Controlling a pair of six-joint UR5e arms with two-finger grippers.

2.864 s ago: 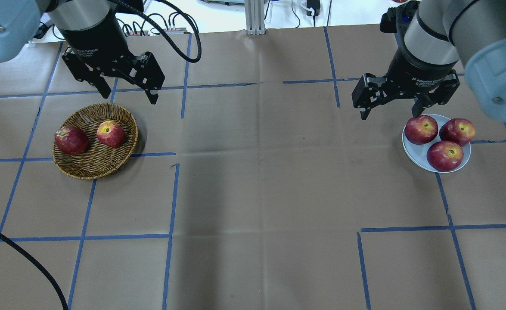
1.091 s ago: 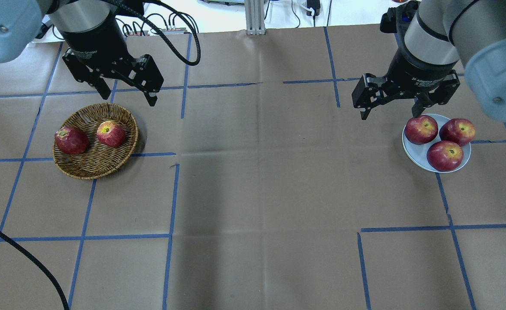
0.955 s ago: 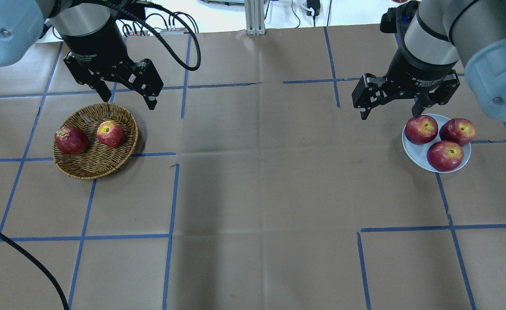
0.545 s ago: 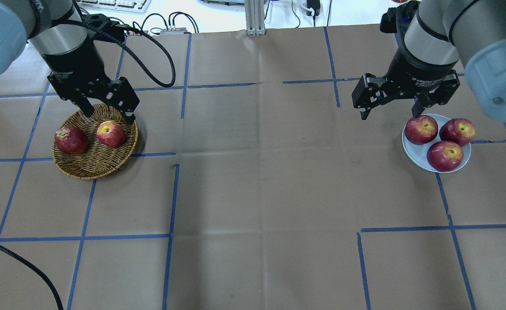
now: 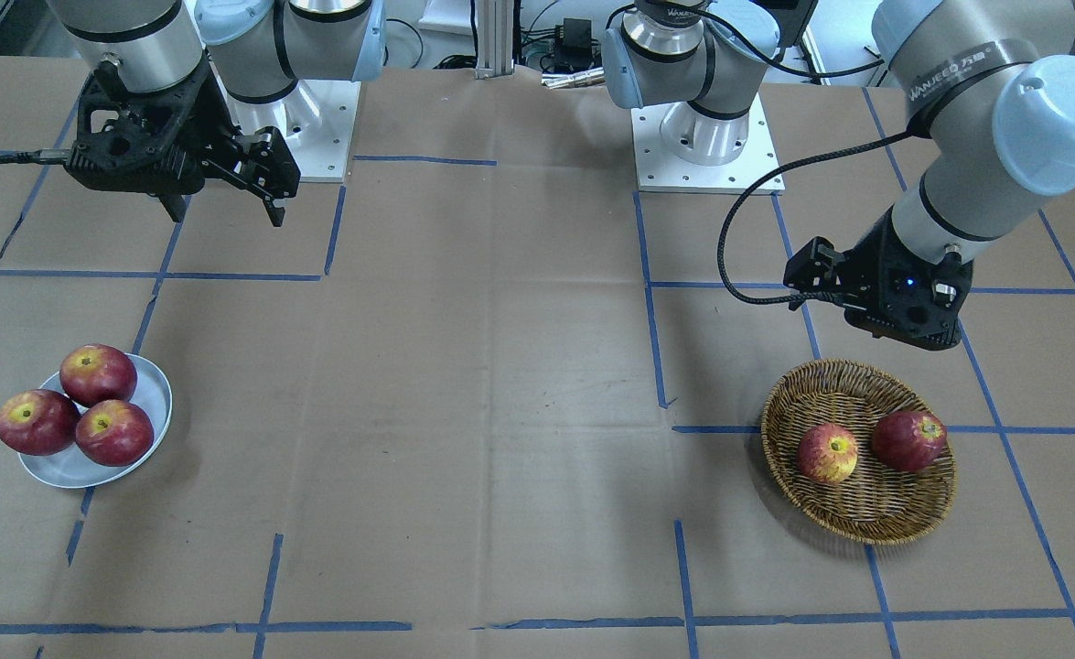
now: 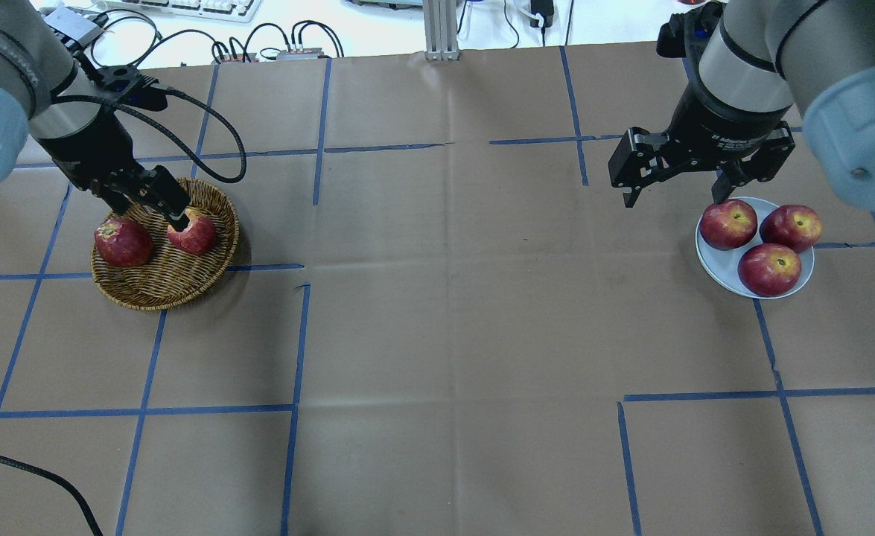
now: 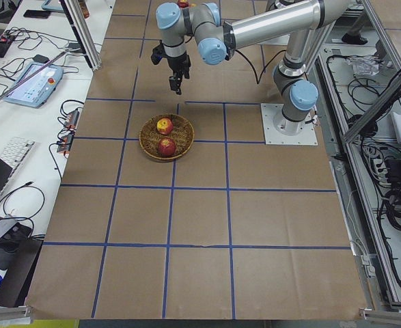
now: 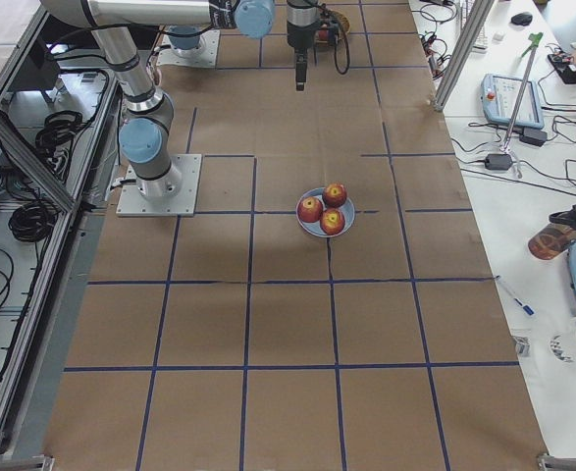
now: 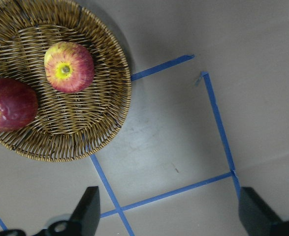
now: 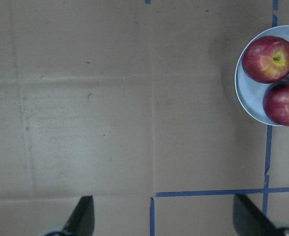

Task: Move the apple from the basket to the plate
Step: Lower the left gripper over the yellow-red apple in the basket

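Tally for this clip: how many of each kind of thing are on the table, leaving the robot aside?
Apples: 5, namely the yellow-patched apple and a dark red apple in the basket, plus 3 red apples on the plate
Baskets: 1
Plates: 1
Total: 7

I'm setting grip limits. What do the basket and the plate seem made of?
The basket: woven wicker, matte tan, with visible interlaced strands and a darker rim. The plate: smooth, pale grey-blue, evenly coloured; ceramic or plastic, I cannot tell which.
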